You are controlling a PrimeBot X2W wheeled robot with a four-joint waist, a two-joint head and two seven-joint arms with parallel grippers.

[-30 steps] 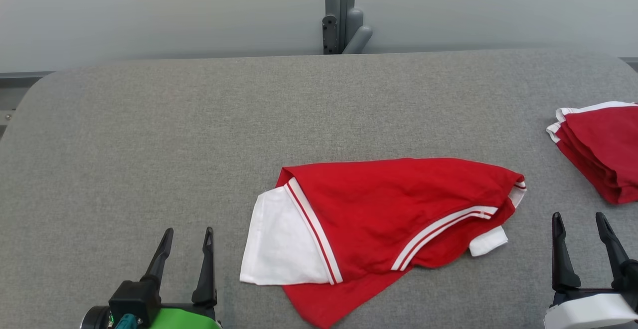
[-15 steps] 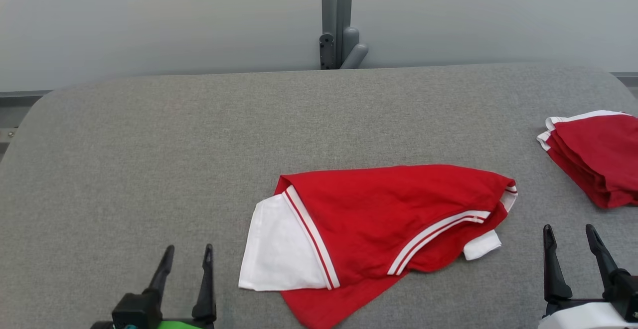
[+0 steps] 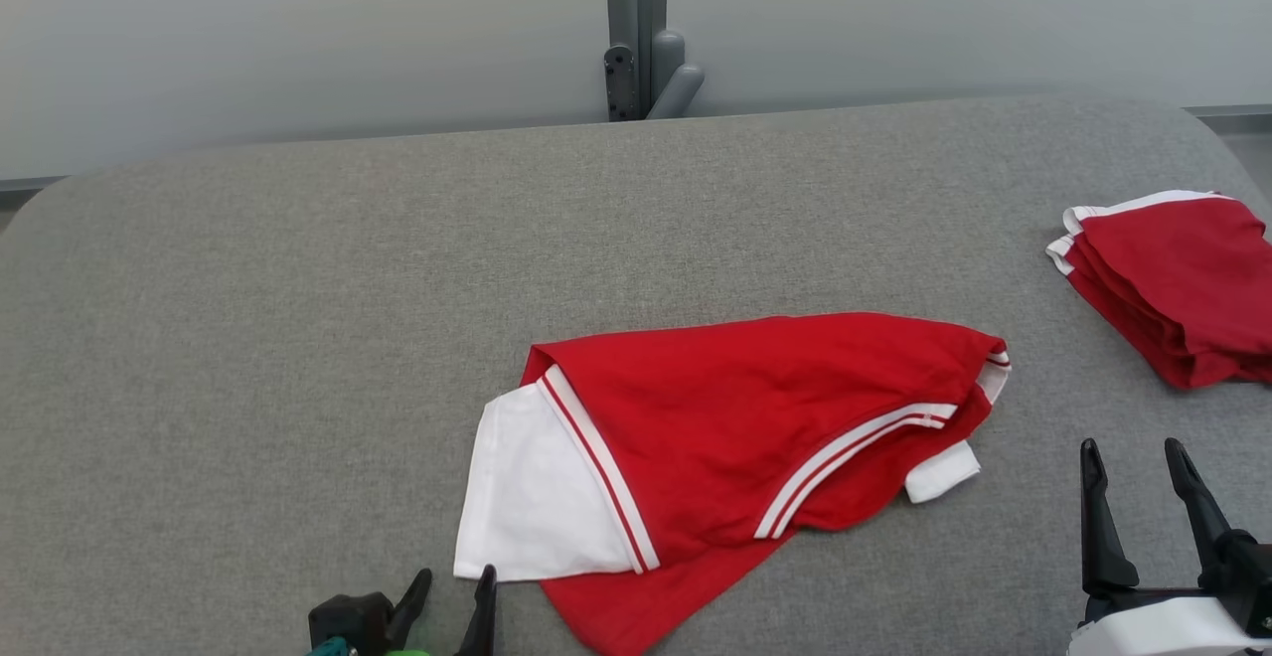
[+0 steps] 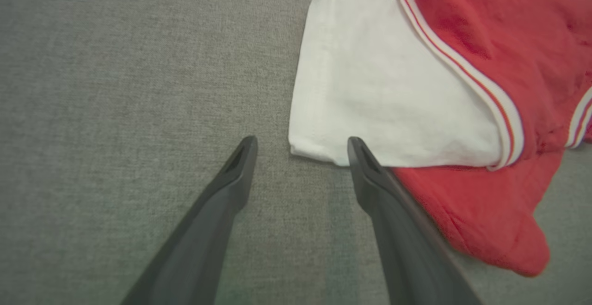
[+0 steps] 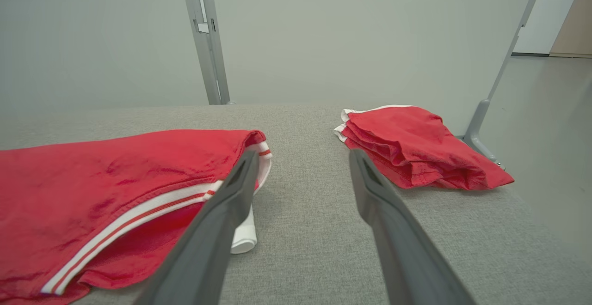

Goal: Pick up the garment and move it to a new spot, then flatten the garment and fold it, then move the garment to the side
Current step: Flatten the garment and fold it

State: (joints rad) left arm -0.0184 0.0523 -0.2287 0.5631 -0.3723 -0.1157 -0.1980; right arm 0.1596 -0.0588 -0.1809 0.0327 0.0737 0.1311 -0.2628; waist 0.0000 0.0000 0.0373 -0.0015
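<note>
Garment (image 3: 755, 427), red with white trim, lies crumpled at the near middle of the grey table (image 3: 298, 338), layers doubled over, not yet lifted. Risks, broadest first. A pinch through one layer alone would likely haul the cloth up lopsided, so it drags over the fabric top and lands more bunched; the cause would be the overlapped red body hiding which edge belongs to which layer. Next, folded red stack (image 3: 1163, 278) sits at the table's far right, well apart from the garment but on the right arm's side; a wide swing or a drop there could muss it or mix the two. Next, white sleeve panel (image 3: 537, 497) sticks out on the garment's left, its near corner just ahead of the left gripper (image 3: 457, 573); a shallow bite may slip off the thin hem, or a finger may push the corner away instead of catching it. Small white cuff (image 3: 939, 472) at the right end could trail and snag. Pose: left gripper low at the near edge, fingers spread apart, empty, aimed at that white corner; in its wrist view the corner sits between the tips, contact not certain. Right gripper (image 3: 1133, 447) at the lower right, fingers apart, empty, near the garment's right end but clear of it.
</note>
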